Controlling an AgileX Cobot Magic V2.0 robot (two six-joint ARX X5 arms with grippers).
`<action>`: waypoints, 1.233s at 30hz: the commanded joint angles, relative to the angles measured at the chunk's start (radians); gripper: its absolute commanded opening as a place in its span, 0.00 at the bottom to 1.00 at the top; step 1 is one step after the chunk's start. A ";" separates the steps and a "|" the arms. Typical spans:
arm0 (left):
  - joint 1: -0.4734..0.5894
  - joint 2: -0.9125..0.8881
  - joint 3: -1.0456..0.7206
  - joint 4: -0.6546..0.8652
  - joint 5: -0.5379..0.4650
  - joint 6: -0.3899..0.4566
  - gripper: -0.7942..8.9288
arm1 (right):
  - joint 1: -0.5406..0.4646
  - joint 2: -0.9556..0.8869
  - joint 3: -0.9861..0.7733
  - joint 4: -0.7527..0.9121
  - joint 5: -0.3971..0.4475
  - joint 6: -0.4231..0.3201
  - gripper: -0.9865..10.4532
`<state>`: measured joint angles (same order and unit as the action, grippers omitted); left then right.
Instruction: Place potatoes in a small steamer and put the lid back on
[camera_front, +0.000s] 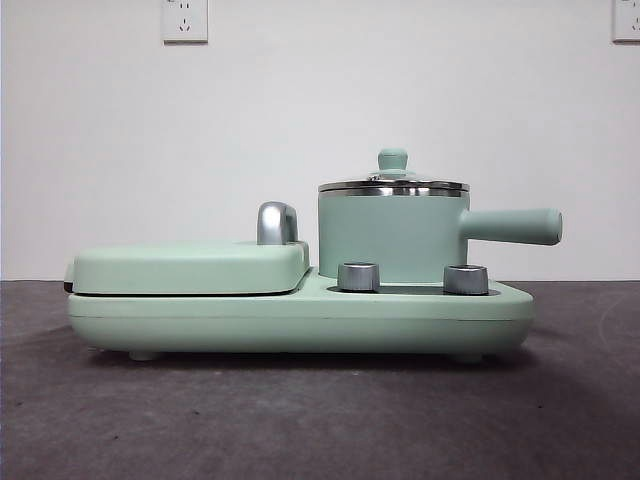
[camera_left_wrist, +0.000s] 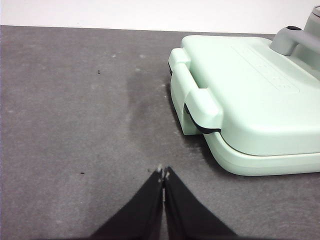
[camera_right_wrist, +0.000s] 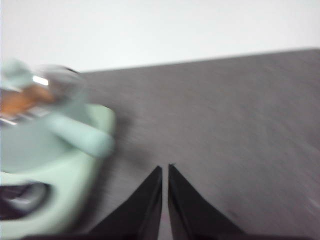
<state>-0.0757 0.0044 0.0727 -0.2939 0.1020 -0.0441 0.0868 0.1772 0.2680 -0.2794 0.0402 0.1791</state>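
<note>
The small steamer, a mint-green pot with a straight side handle, stands on the right of a green appliance base. The glass lid with its green knob sits on the pot. In the blurred right wrist view an orange-brown patch, the potato, shows through the lid inside the pot. My left gripper is shut and empty above the dark table, beside the flat griddle part. My right gripper is shut and empty, off to the side of the steamer's handle.
The closed flat griddle cover fills the left of the base, with a steel hinge handle. Two steel dials face front. Dark grey table, white wall with sockets behind.
</note>
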 joint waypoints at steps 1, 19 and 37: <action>0.002 -0.002 -0.019 -0.004 -0.001 0.010 0.09 | -0.017 -0.051 -0.089 0.011 0.075 -0.012 0.10; 0.002 -0.002 -0.018 -0.003 -0.001 0.010 0.09 | -0.033 -0.174 -0.257 0.119 0.066 -0.061 0.10; 0.002 -0.001 -0.018 -0.004 -0.001 0.010 0.09 | -0.033 -0.174 -0.257 0.122 0.065 -0.061 0.10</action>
<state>-0.0750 0.0044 0.0723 -0.2924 0.1020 -0.0441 0.0540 0.0040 0.0193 -0.1661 0.1055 0.1268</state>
